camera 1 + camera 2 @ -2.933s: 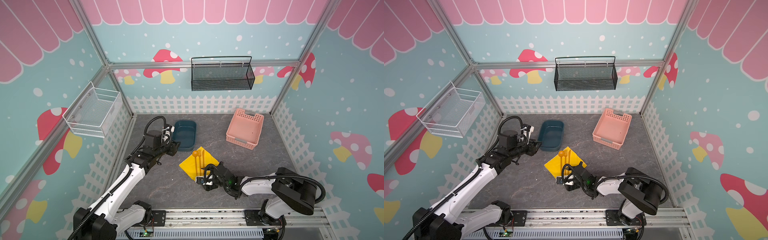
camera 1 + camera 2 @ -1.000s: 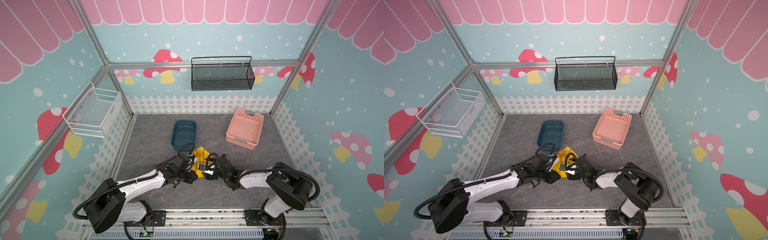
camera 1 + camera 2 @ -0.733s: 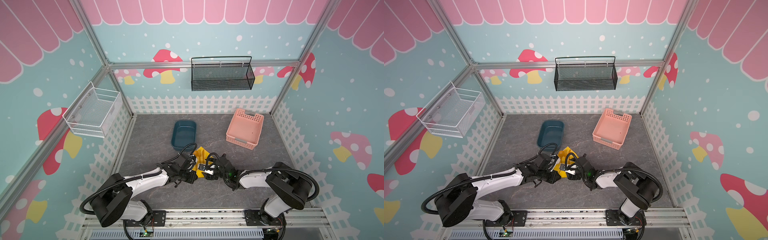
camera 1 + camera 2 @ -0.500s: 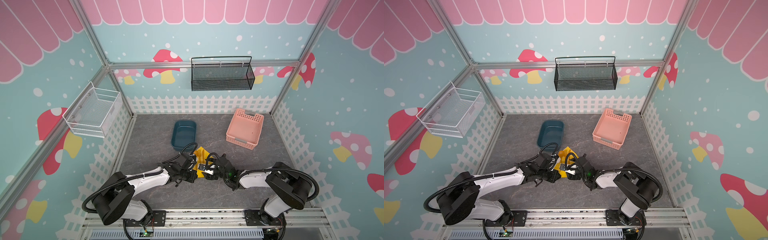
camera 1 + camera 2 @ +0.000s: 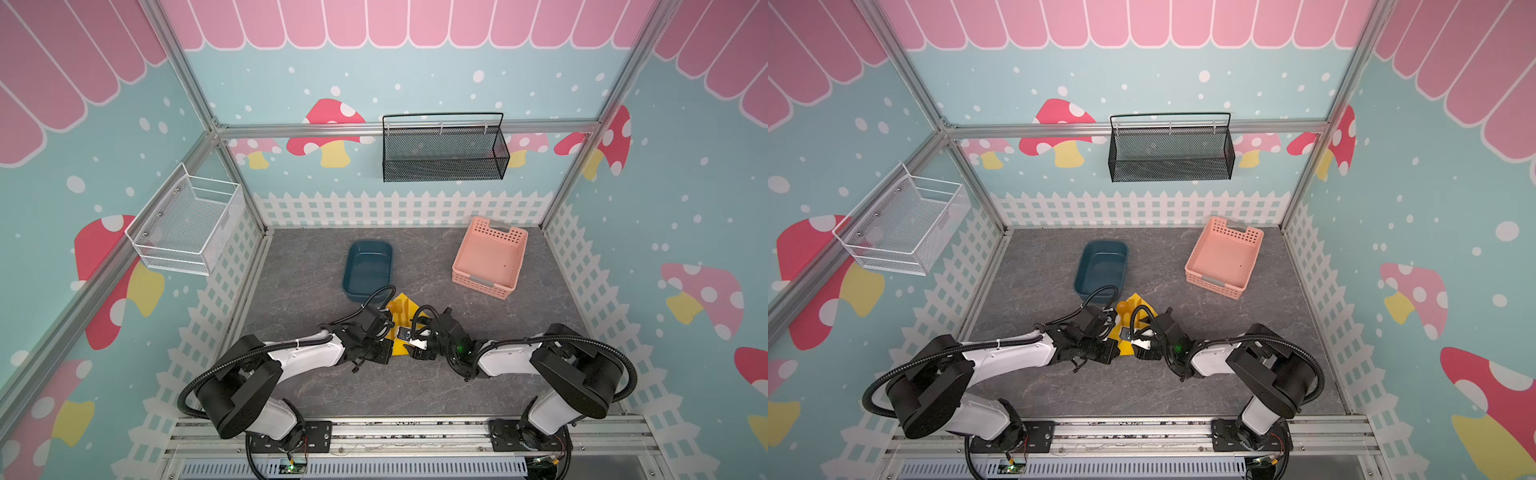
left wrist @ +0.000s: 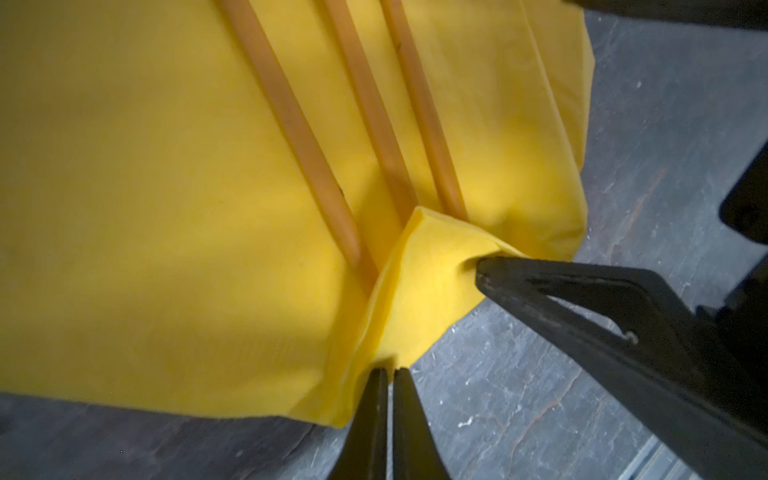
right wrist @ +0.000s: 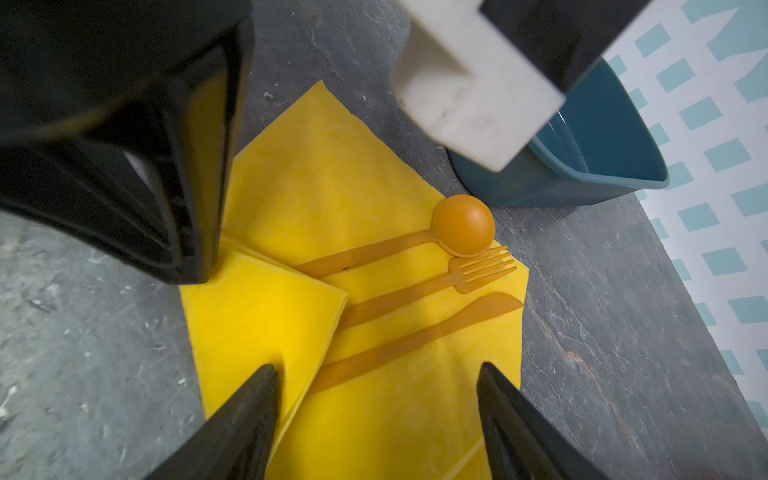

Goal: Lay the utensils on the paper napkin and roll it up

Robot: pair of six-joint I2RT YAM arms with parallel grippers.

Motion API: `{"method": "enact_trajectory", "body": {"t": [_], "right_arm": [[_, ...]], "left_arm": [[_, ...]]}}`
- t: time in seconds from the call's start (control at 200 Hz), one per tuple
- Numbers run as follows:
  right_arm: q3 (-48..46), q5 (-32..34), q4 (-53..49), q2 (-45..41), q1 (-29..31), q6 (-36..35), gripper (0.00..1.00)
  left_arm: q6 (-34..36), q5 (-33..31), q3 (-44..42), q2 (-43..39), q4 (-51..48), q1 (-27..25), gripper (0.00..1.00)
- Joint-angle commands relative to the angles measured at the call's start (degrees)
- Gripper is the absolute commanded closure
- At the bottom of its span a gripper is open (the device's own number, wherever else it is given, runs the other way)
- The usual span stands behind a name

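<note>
A bright yellow paper napkin is lying on the grey stone-look table, in the middle and toward the near side. It is sitting just near of the dark blue plastic tub, and the two arms are meeting over it.

Three orange plastic pieces are lying side by side on the napkin. They are a round-bowled orange spoon, an orange fork and a flat orange knife. Their heads are pointing to the far side, with the spoon bowl closest to the tub. The near corner of the napkin is folded up over the ends of the handles.

The left gripper is coming in from the left. Its two black fingers are pressed together, and they are pinching the edge of the folded corner.

The right gripper is coming in from the right. Its fingers are spread wide apart and holding nothing. One fingertip is pressing down on the folded corner.

A pink plastic basket with holes is sitting well apart, on the far right.
</note>
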Motion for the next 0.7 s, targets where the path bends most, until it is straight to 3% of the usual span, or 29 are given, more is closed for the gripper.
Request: {"method": "enact_trajectory", "body": {"t": [0.0, 0.19, 0.345, 0.505, 0.695], "right_arm": [[0.7, -0.7, -1.4, -1.2, -0.4, 2.2, 0.24], [1.7, -1.6, -6.4, -6.1, -0.4, 11.3, 0.27], [2.8, -2.5, -13.3, -11.0, -0.4, 29.5, 0.34], [1.1, -9.3, -14.4, -15.2, -0.4, 47.1, 0.55], [3.0, -14.2, -18.1, -13.9, -0.5, 54.3, 0.85]], "left_arm": [[-0.9, -0.3, 1.6, 1.2, 1.0, 0.6, 0.92], [-1.0, 0.2, 1.9, 2.2, 0.9, 0.9, 0.93], [-1.3, 0.1, 1.7, 2.0, 1.0, 1.1, 0.93], [-1.4, 0.1, 1.4, 1.9, 1.1, 1.2, 0.93], [-1.2, 0.5, 1.3, 2.0, 1.1, 1.4, 0.93]]}}
